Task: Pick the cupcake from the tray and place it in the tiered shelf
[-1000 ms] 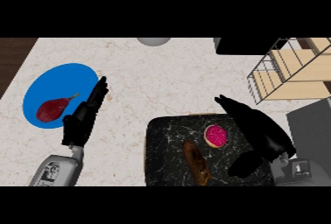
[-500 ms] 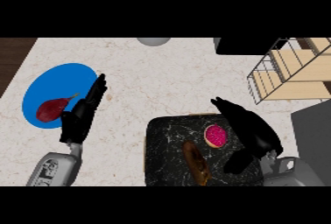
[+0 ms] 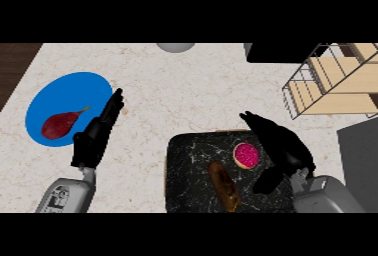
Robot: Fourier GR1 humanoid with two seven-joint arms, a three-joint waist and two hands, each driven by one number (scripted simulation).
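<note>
A cupcake point(image 3: 246, 155) with pink icing stands on the black marbled tray point(image 3: 192, 170) near the middle of its far part. My right hand point(image 3: 280, 147) hovers just right of the cupcake, fingers loosely curved and the thumb lower down, holding nothing. A brown pastry point(image 3: 224, 186) lies on the tray below the cupcake. The wire-framed tiered shelf point(image 3: 332, 80) with wooden levels stands at the upper right. My left hand point(image 3: 96, 135) rests open on the counter, fingers pointing up, beside the blue plate point(image 3: 66, 95).
A dark red fruit point(image 3: 60, 124) lies on the blue plate at the left. A grey round object point(image 3: 176, 47) sits at the top edge. A black box point(image 3: 277, 52) stands left of the shelf, and a grey block point(image 3: 358, 150) is at the right edge.
My right hand has shifted left and slightly down, closer to the cupcake. The left hand has barely moved.
</note>
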